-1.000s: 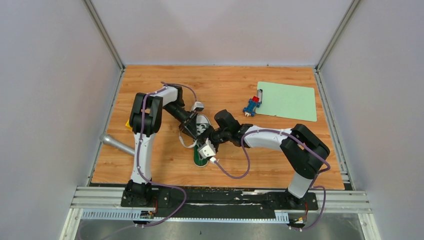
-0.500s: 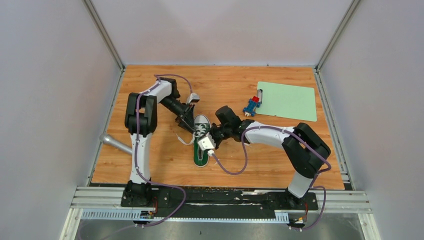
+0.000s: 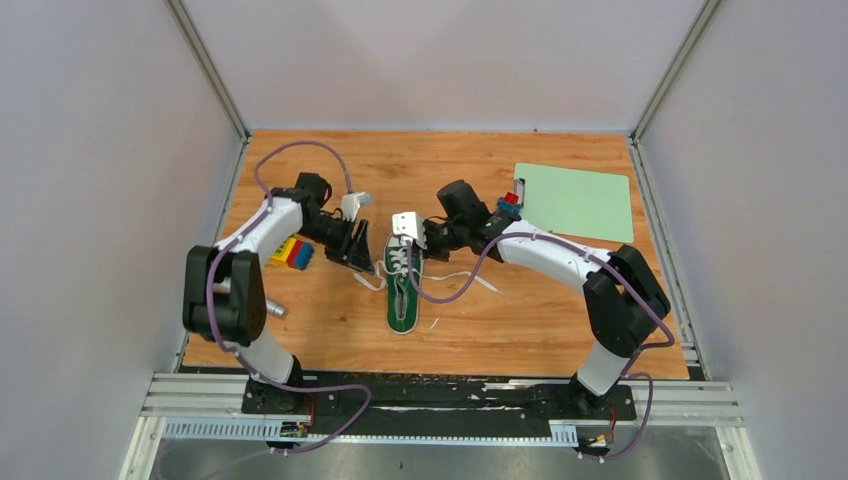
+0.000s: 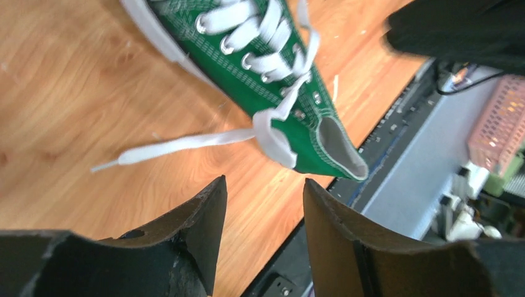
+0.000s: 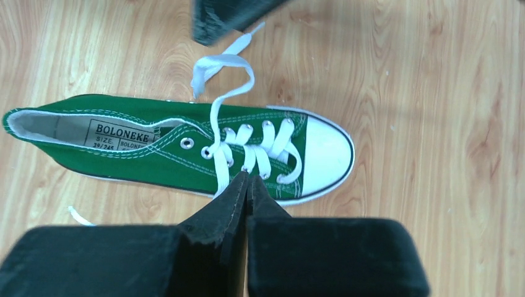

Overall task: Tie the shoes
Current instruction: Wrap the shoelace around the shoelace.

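The shoe point(image 3: 403, 290) is a green low-top sneaker lying mid-table, its white toe cap towards the back. Its white laces trail loose, one point(image 3: 369, 281) to the left and one point(image 3: 468, 279) to the right. My left gripper point(image 3: 360, 260) hovers just left of the toe end, open. In the left wrist view nothing sits between its fingers point(image 4: 213, 204), and the shoe point(image 4: 272, 80) and a flat lace point(image 4: 179, 145) lie beyond them. My right gripper point(image 5: 247, 177) is shut above the laced front of the shoe point(image 5: 155, 158), nothing visible in its jaws.
A green mat point(image 3: 577, 201) lies at the back right with a blue and red toy point(image 3: 505, 210) beside it. Coloured blocks point(image 3: 292, 253) sit left of the left gripper. A silver cylinder point(image 3: 274, 308) shows behind the left arm. Grey walls close in three sides.
Both arms have moved slightly apart. The left gripper swung left and opened, dropping its lace. The right gripper closed and moved toward the toe end.
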Controlling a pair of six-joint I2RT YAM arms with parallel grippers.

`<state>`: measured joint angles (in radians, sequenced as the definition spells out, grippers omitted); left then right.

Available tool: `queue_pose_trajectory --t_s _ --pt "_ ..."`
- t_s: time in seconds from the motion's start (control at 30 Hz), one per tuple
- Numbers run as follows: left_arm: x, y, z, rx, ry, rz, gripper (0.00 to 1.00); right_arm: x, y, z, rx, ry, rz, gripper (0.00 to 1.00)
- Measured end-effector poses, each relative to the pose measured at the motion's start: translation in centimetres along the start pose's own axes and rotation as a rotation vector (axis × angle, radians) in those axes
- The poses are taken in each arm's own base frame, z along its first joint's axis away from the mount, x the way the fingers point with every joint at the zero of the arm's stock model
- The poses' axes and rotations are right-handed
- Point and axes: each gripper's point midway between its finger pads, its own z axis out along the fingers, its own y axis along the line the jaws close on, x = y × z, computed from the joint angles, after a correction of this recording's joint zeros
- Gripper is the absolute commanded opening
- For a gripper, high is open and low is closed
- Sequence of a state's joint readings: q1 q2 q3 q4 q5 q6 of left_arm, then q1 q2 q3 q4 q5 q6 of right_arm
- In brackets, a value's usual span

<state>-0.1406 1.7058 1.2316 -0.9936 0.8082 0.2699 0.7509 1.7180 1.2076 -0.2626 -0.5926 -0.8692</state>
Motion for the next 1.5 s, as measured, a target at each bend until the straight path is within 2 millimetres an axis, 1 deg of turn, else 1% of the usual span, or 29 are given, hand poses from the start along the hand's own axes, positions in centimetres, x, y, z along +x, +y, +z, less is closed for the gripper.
queue_pose_trajectory --t_s 0.1,0.13,0.2,0.3,0.4,0.43,0.57,0.67,1.0,1.07,1.23,1.37,1.5 --pt "1.5 0.5 0.3 -0.084 -0.078 -0.01 0.58 -0.2 -0.2 -1.3 0.018 0.014 0.091 0.02" --pt "2.0 0.5 0.2 -0.11 -0.113 -0.007 0.58 -0.2 -0.2 -1.6 0.024 0.019 0.11 0.03" --pt "2.3 0.0 -0.3 -0.145 -0.198 0.011 0.57 -0.4 -0.1 -2.6 0.037 0.029 0.156 0.04" --pt "1.3 -1.1 -1.1 -0.18 -0.314 0.054 0.52 -1.0 0.0 -3.6 0.056 0.03 0.198 0.06" --pt "-0.1 -1.4 -1.4 -0.202 -0.38 0.077 0.42 -1.4 0.1 -4.1 0.069 0.032 0.231 0.07" --pt "-0.4 -1.4 -1.4 -0.202 -0.388 0.077 0.41 -1.4 0.1 -4.2 0.072 0.034 0.242 0.07" --pt "-0.9 -1.4 -0.7 -0.191 -0.392 0.076 0.43 -1.0 0.2 -4.3 0.082 0.053 0.271 0.07" --pt "-0.9 -1.5 -0.1 -0.184 -0.378 0.076 0.44 -0.8 0.1 -4.3 0.09 0.061 0.28 0.08" --pt "-0.2 -1.0 1.6 -0.189 -0.318 0.056 0.43 -0.2 -0.3 -4.7 0.108 0.076 0.302 0.09" --pt "0.0 -1.1 1.8 -0.19 -0.307 0.056 0.4 0.0 -0.5 -4.9 0.113 0.079 0.307 0.09" --pt "0.3 -1.5 2.4 -0.184 -0.286 0.062 0.37 0.3 -0.7 -5.1 0.123 0.083 0.316 0.09" --pt "0.6 -1.2 2.8 -0.181 -0.266 0.052 0.38 0.4 -0.8 -5.2 0.126 0.084 0.322 0.09" --pt "0.9 -0.8 3.3 -0.184 -0.246 0.037 0.41 0.5 -0.9 -5.2 0.129 0.085 0.328 0.1"
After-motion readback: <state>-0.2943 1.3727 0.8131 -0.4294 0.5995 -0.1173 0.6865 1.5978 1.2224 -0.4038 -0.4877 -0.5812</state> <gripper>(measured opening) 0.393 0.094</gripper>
